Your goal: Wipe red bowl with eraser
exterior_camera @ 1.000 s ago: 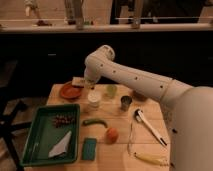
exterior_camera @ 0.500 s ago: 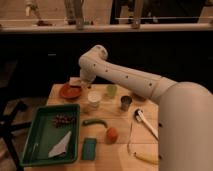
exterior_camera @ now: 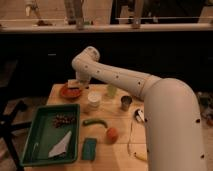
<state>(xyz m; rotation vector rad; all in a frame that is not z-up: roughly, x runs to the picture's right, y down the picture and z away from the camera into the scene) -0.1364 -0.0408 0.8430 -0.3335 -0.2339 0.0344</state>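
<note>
Though wiping needs contact, gripper (exterior_camera: 77,82) at far left of worktop (exterior_camera: 119,149), fingers pinching eraser (exterior_camera: 73,85), holds it above red bowl (exterior_camera: 66,93).

The white arm (exterior_camera: 125,80), dotted with small dark spots, ends in the gripper (exterior_camera: 76,86) over the orange-red bowl (exterior_camera: 64,93), seemingly clamped on the eraser (exterior_camera: 73,83), which is pale-faced and dark-sided. Near the gripper stand a white cup (exterior_camera: 93,99) and a pale green cup (exterior_camera: 111,91); farther from it lie a green tray (exterior_camera: 35,142), a teal sponge (exterior_camera: 90,148) and an orange fruit (exterior_camera: 112,134).

one gripper (exterior_camera: 80,84) at one red bowl (exterior_camera: 66,92), one eraser (exterior_camera: 73,83), three cups (exterior_camera: 93,100) (exterior_camera: 111,91) (exterior_camera: 126,103)
</note>
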